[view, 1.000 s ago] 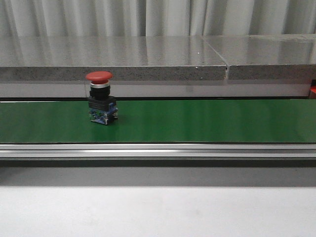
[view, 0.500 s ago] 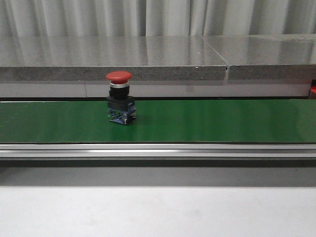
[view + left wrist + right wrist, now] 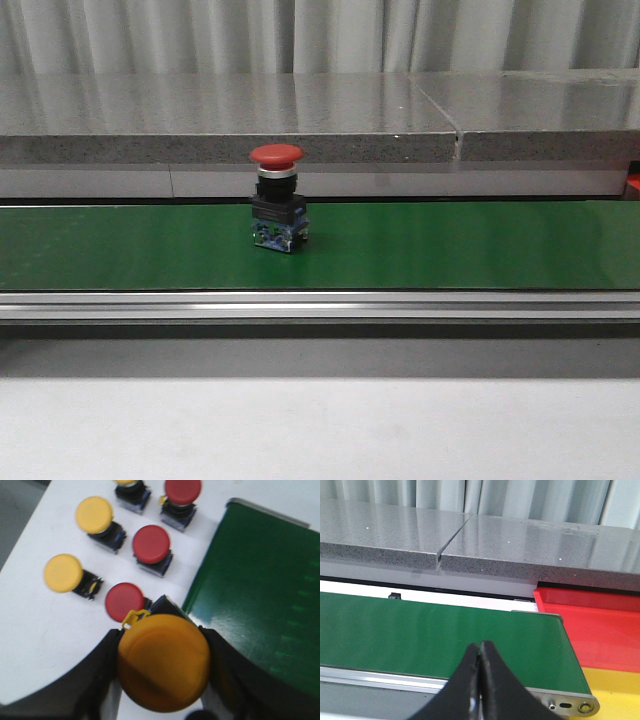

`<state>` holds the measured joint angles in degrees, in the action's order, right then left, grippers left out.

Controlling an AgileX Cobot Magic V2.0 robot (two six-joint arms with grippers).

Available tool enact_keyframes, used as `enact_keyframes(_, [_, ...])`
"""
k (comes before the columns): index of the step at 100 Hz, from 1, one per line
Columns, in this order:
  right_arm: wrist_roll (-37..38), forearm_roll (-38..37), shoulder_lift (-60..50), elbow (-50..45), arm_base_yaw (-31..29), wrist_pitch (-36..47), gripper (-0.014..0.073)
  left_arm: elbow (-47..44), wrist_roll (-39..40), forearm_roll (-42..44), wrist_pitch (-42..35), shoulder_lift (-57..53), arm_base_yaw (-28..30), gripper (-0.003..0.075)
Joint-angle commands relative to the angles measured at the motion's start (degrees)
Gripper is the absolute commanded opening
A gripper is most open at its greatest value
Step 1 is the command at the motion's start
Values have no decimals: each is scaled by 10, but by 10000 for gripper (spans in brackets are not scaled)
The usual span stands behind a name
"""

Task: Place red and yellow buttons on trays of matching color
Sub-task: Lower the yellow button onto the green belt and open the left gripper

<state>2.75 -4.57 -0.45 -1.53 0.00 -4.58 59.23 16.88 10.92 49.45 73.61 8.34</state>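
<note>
on the green belt [image 3: 450, 245] a red button [image 3: 277, 198] stands upright, the left gripper [image 3: 162, 667] pinches a yellow button [image 3: 164, 662], the right gripper [image 3: 480, 672] pressed together.

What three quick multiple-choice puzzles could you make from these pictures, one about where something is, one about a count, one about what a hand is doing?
1. Where does the red button in the front view stand?
A. on the green belt
B. in the red tray
C. on the grey stone ledge

2. How many red buttons sit on the white table in the left wrist view?
A. one
B. three
C. five

3. What is the left hand doing?
A. hanging open and empty
B. shut on a yellow button
C. shut on a red button

Answers:
1. A, the red button stands upright on the green belt.
2. B, three red caps show on the white table, beside yellow ones.
3. B, the left hand has a finger on each side of the yellow button.
</note>
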Motion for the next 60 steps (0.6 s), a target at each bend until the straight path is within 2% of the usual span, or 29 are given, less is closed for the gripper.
enact_keyframes(1, [0, -5, -10, 6, -1, 49, -69, 39, -10, -12, -20, 12, -24, -19])
enact_keyframes(33, [0, -5, -10, 6, -1, 49, -69, 109, -69, -80, -19, 123, -57, -19])
enact_keyframes(60, [0, -5, -10, 6, -1, 49, -69, 140, -73, -82, 5, 185, -82, -19])
